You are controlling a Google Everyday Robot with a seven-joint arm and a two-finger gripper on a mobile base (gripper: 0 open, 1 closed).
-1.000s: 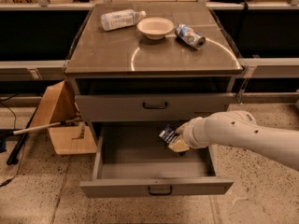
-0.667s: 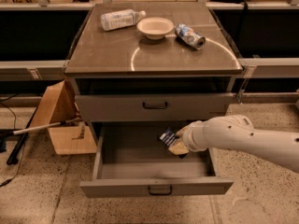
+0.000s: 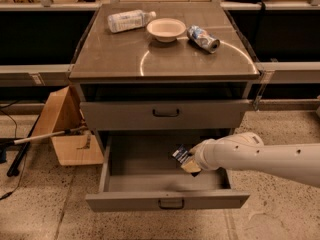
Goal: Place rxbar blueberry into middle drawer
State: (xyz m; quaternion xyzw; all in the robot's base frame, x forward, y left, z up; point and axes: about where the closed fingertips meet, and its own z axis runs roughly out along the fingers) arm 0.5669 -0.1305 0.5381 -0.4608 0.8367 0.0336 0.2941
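Now in the claw (image 3: 186,160): the rxbar blueberry (image 3: 178,153), pinched at one end and tilted, its dark wrapper sticking out to the left of the tip.
Claw state: closed on the bar, nothing else in it.
Claw position: inside the open middle drawer (image 3: 165,200), towards its right edge, about midway between back and front.
Bar and drawer floor: apart, as far as I can see; the bar is not yet lying down.
Just changed: over the last second I have sunk slightly lower into the drawer, barely shifting sideways; the grip looks the same.
Meaning for the task: the carrying is done, I judge; only the release remains.
Next: let go low, then withdraw clear of the upper drawer (image 3: 125,115) front above.
Table (image 3: 165,59): bottle (image 3: 127,20), bowl (image 3: 166,29) and crushed can (image 3: 203,38) lie near its back edge.
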